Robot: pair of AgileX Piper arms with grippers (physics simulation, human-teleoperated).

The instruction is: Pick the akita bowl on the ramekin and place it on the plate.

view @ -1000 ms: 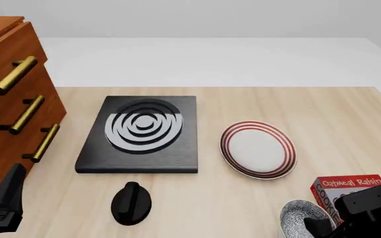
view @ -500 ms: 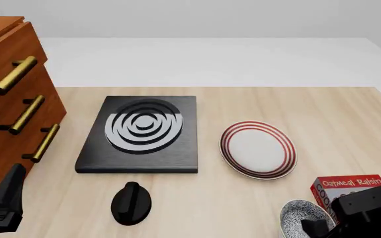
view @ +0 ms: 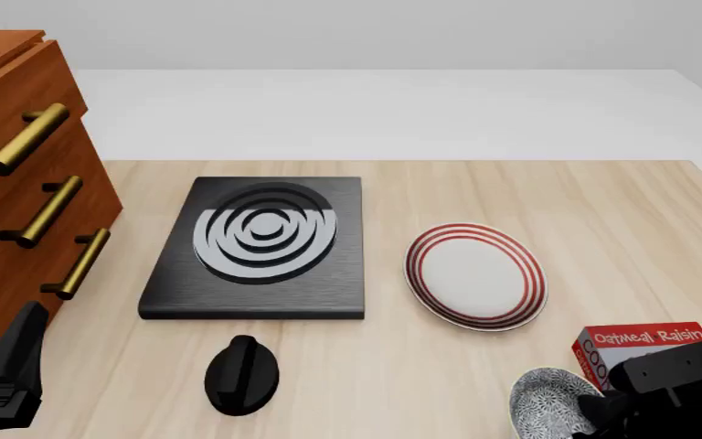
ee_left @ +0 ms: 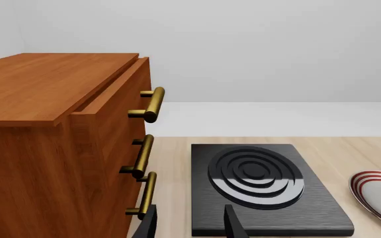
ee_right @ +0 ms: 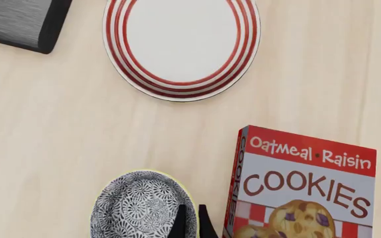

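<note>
Speckled akita bowl (view: 550, 402) sits at the tabletop's (view: 449, 366) near edge toward the right corner, just beside the cookie box (view: 643, 349). Right gripper (ee_right: 192, 224) has its fingers closed on the bowl's rim. Plate (view: 474, 275) lies farther in, apart. Left gripper (ee_left: 189, 224) hangs open, holding nothing, near the drawers (ee_left: 58, 148).

The only readable text stands on the red cookie box (ee_right: 303, 188): "Oatmeal Raisin" in white letters across its red top band, and "COOKIES" in large brown capitals on the white panel beneath.
</note>
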